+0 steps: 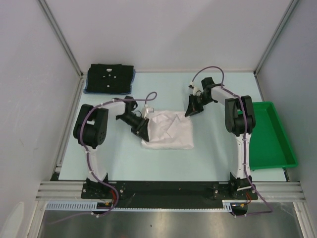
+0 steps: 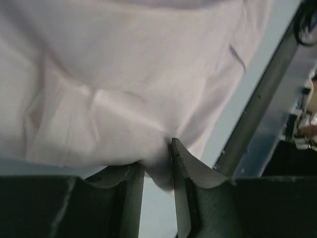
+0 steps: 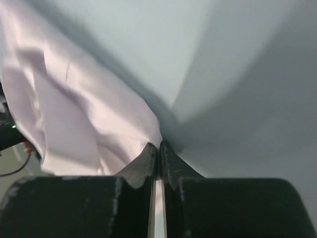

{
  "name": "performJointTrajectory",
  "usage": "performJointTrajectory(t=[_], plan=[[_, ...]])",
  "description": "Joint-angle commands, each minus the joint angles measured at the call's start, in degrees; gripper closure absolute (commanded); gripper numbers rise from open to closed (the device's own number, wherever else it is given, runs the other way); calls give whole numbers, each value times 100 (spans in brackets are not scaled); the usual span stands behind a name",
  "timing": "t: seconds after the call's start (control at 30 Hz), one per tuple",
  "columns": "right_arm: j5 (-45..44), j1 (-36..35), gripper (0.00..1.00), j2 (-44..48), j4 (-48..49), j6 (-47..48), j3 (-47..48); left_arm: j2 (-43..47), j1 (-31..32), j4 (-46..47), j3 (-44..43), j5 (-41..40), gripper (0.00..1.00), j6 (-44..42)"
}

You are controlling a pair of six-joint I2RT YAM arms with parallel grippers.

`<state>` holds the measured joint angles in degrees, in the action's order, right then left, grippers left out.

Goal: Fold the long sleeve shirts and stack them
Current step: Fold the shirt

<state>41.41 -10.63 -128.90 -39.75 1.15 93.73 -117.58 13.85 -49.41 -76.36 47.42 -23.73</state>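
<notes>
A creased white long sleeve shirt (image 1: 171, 130) lies folded in a rough rectangle in the middle of the table. My left gripper (image 1: 140, 130) is at its left edge. In the left wrist view, that gripper (image 2: 157, 159) is part open around a bunched fold of the white cloth (image 2: 124, 74). My right gripper (image 1: 192, 110) is at the shirt's far right corner. In the right wrist view, its jaws (image 3: 159, 145) are pressed together on the tip of the white cloth (image 3: 84, 124). A folded black shirt (image 1: 110, 77) rests on a blue one (image 1: 89, 89) at the back left.
A green plastic tray (image 1: 277, 148) sits at the right edge of the table, beside the right arm. Grey walls and metal frame rails (image 1: 62, 34) enclose the table on three sides. The black base bar (image 1: 163, 188) runs along the near edge.
</notes>
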Motion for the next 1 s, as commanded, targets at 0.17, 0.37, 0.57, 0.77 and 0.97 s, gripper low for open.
performJointTrajectory(t=[0.17, 0.37, 0.57, 0.77, 0.97], plan=[[-282, -211, 73, -488, -604, 1335, 1393, 1282, -109, 661, 1001, 330, 50, 1133], [-134, 149, 44, 364, -947, 1862, 1051, 1474, -603, 292, 262, 93, 33, 441], [534, 255, 45, 735, -1070, 2583, 673, 1168, -313, 124, -142, 83, 34, 132], [676, 176, 46, 357, -1526, 3075, 787, 772, 65, 186, -239, -259, 37, 482], [675, 193, 41, 234, -1913, 3427, 638, 684, 162, 230, -11, -839, 37, 869]])
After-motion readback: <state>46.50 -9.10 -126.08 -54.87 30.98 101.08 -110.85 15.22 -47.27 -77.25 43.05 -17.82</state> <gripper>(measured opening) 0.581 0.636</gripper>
